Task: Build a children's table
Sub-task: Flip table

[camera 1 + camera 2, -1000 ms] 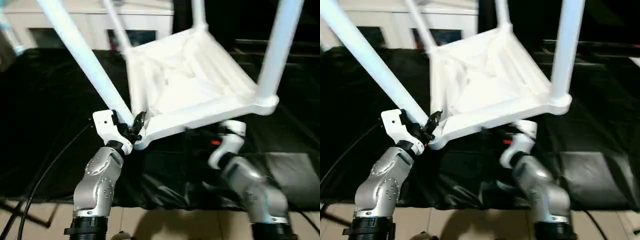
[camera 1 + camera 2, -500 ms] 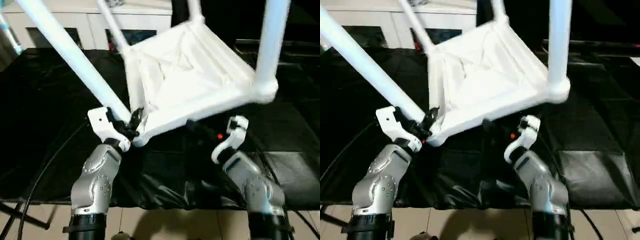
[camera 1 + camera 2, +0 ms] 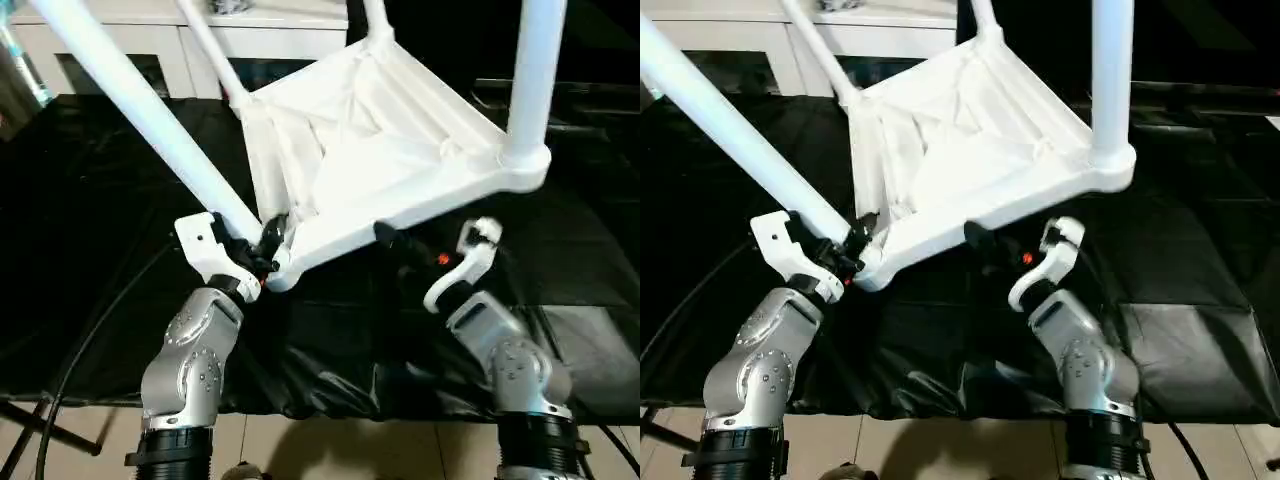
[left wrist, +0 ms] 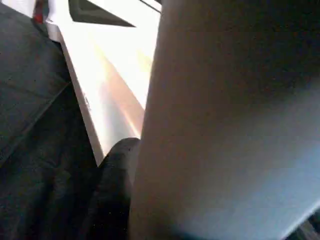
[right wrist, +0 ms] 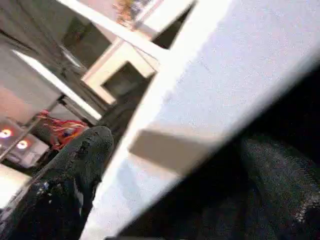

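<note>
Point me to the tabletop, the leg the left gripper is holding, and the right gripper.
tabletop (image 3: 370, 160): left eye view, ribbed underside.
leg (image 3: 150, 110): left eye view, mid-shaft.
left gripper (image 3: 262, 250): left eye view, jaws at leg base.
right gripper (image 3: 405, 245): left eye view, beneath near edge.

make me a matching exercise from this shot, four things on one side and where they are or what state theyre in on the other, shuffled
Things:
1. left gripper
2. right gripper
3. tabletop
4. cabinet

States or places:
A. upside down and tilted, ribbed underside up, legs fitted in its corner sockets
B. jaws open, under the tabletop's near edge
C. at the back, behind the black-covered surface
D. closed on a leg just above the near left corner socket

Pairs: 1-D, 2-B, 3-A, 4-C
</note>
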Motion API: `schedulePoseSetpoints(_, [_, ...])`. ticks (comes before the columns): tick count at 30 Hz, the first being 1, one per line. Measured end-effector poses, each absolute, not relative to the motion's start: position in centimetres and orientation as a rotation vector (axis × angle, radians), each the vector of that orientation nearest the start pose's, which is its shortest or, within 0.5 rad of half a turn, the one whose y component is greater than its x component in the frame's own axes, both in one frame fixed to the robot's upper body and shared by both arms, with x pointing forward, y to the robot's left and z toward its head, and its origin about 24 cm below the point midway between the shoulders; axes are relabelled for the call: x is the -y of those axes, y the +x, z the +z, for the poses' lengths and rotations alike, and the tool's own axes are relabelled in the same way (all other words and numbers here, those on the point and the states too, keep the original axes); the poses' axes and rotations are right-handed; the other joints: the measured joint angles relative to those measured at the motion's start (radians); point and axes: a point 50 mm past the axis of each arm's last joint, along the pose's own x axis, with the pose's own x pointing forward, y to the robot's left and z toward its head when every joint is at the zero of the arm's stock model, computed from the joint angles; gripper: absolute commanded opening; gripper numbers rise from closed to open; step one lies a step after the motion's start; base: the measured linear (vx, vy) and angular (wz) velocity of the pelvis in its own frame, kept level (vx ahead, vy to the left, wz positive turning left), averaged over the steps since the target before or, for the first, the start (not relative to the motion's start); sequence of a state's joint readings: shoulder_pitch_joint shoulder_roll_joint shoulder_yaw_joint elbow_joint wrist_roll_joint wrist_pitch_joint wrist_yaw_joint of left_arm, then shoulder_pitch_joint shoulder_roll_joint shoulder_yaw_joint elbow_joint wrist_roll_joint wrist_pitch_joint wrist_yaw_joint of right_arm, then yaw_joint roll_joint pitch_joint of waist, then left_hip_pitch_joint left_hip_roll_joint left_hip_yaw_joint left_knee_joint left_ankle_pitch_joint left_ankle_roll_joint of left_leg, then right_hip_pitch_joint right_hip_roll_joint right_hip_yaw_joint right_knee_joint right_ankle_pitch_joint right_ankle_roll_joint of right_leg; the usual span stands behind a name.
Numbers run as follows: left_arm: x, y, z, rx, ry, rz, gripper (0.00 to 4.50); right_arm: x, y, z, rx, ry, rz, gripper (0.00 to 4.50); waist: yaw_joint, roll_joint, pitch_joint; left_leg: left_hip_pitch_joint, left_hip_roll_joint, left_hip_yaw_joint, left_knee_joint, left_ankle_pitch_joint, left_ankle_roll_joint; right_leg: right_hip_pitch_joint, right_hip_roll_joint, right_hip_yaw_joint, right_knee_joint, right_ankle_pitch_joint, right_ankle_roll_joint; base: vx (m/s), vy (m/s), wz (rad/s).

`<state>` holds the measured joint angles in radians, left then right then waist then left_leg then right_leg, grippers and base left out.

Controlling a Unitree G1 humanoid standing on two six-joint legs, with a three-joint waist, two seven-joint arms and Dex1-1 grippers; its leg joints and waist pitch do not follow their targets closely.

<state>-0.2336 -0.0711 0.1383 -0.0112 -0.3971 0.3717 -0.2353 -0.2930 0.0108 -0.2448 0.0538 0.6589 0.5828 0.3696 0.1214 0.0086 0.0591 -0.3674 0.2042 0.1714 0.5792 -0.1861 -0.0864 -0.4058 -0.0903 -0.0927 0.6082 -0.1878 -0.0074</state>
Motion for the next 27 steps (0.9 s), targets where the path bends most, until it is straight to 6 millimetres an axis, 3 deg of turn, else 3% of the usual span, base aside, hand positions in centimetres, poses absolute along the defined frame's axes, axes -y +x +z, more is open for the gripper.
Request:
schedulePoseSetpoints(6, [-12.2,29.1,7.4,-0.085,-0.486,-0.340,2.17,14.0,30.3,7.5,-0.157,0.773,0.461,4.50,0.024,0.001,-0.001,0.000,0.000,0.000,0.005,0.000,0.000,0.000,-0.001,0.000,0.003,0.000,0.000,0.000,0.000,0.00])
schedulePoseSetpoints(16, [-11.9,28.7,7.2,-0.092,-0.478,-0.380,2.17,14.0,33.7,6.7,-0.196,0.894,0.366,4.50,0.018,0.000,-0.002,0.000,0.000,0.001,0.010,0.000,0.000,0.001,-0.002,0.001,0.005,0.001,0.003,0.000,0.000,0.00])
schedulePoseSetpoints(17, [-11.9,28.7,7.2,-0.090,-0.478,-0.384,2.17,14.1,33.8,6.6,-0.195,0.920,0.355,4.22,0.018,0.000,-0.003,0.001,0.001,0.001,0.010,0.000,0.000,0.001,-0.001,0.001,0.005,0.001,0.002,0.000,0.000,0.00])
schedulePoseSetpoints(20, [-11.8,28.7,7.3,-0.086,-0.476,-0.390,2.17,14.2,34.3,6.7,-0.187,0.973,0.344,4.12,0.014,-0.001,-0.003,0.001,0.001,0.001,0.009,0.000,0.000,0.001,-0.001,0.001,0.006,0.003,0.000,0.000,0.000,0.00])
schedulePoseSetpoints(27, [-11.9,28.7,7.3,-0.086,-0.470,-0.388,2.17,14.0,34.7,6.3,-0.194,1.024,0.360,3.34,0.006,-0.006,-0.005,0.001,0.001,0.001,0.010,0.001,0.000,0.001,-0.001,0.001,0.006,0.004,-0.001,0.000,0.000,0.00])
